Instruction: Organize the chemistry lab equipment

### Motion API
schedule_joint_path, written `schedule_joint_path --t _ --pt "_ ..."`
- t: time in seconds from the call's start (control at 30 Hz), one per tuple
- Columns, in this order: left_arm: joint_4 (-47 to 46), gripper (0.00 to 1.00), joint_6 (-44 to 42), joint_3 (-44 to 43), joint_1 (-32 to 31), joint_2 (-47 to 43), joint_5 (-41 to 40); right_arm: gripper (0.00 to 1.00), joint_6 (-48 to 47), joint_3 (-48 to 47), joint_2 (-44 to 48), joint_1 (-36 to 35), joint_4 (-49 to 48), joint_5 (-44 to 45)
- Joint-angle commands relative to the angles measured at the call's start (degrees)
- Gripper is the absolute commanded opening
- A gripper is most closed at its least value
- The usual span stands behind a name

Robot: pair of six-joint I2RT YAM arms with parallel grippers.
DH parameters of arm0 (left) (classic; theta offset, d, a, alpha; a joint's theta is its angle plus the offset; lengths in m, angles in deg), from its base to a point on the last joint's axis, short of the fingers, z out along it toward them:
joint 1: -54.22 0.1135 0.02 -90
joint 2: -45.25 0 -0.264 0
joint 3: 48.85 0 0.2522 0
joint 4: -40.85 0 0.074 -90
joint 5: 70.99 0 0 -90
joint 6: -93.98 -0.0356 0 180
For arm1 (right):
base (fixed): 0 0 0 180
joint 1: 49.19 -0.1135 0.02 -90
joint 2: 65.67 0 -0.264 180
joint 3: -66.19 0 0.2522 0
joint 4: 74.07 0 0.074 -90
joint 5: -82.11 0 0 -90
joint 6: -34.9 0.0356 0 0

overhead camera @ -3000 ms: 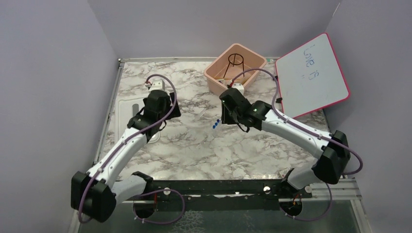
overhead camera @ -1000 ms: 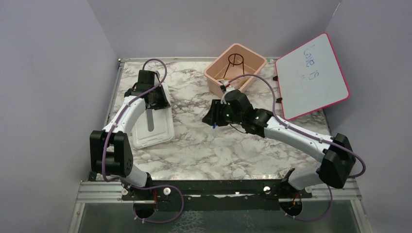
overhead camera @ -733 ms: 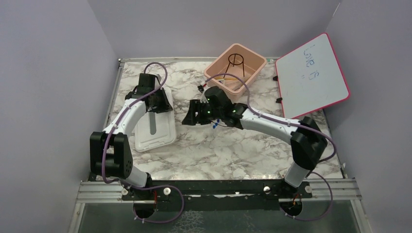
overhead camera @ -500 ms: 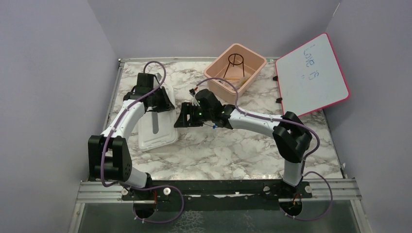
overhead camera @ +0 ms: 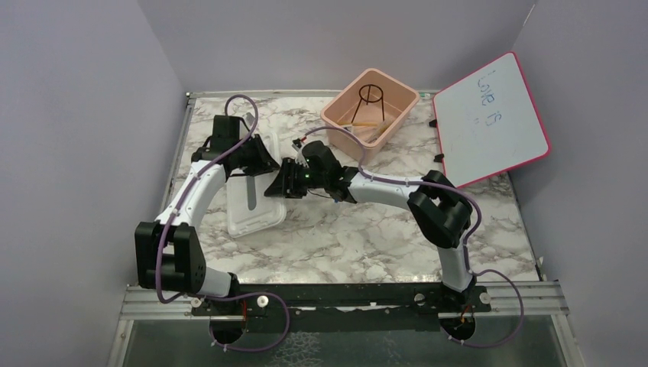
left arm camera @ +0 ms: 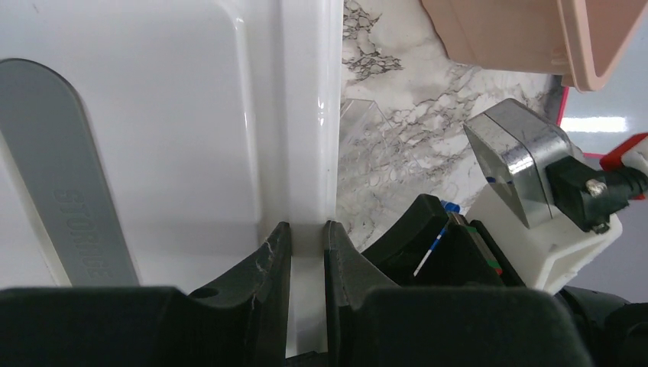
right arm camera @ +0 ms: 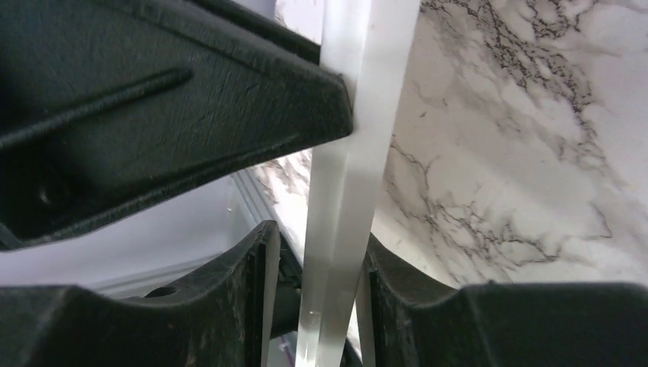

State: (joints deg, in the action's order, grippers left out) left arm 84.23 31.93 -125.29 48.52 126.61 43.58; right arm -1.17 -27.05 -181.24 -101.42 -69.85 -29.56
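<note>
The left hand (left arm camera: 306,233) is clenched on the long rim of the white lid (left arm camera: 176,115), while the right hand (right arm camera: 317,241) meets it from the opposite side. The right hand's jaws are parted astride the same rim, just beside the left hand's fingers, with a sliver of gap at one finger. Beyond the right hand, the black wire ring tripod (overhead camera: 370,93) stands inside the pink bin (overhead camera: 334,116) on the worktop (overhead camera: 367,229), and a thin blue-tipped piece (left arm camera: 432,243) shows just beside that hand
</note>
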Motion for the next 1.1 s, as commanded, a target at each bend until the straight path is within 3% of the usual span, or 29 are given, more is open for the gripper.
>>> schedule_joint_path --t 0.0,0.17,0.27,0.43,0.57,0.77,1.07 --pt "-2.28 0.14 1.62 0.93 0.23 -3.01 2.18 0.35 5.08 1.71 -1.01 -0.14 -7.13 -1.21" --pt "-2.52 0.21 0.81 1.66 0.24 -5.23 -3.12 0.14 7.06 2.82 -1.53 -0.13 -10.81 -1.95" --pt "-2.43 0.34 0.58 1.47 0.20 -6.85 -4.95 0.06 7.67 3.55 -0.76 -0.06 -12.23 -1.29" --pt "0.00 0.63 -1.24 -1.87 0.24 -8.74 -9.89 0.01 7.31 5.35 2.00 0.23 -14.50 -0.77" --pt "1.68 0.74 -2.16 -5.07 0.23 -10.44 -13.42 0.01 6.98 7.11 5.15 1.21 -15.34 -0.77" --pt "3.88 0.79 -3.77 -11.01 0.22 -13.91 -17.63 0.01 6.45 9.81 12.59 3.97 -16.03 -0.60" --pt "4.69 0.79 -4.52 -14.32 0.14 -16.34 -11.66 0.01 7.35 14.74 27.04 15.58 -11.43 1.47"
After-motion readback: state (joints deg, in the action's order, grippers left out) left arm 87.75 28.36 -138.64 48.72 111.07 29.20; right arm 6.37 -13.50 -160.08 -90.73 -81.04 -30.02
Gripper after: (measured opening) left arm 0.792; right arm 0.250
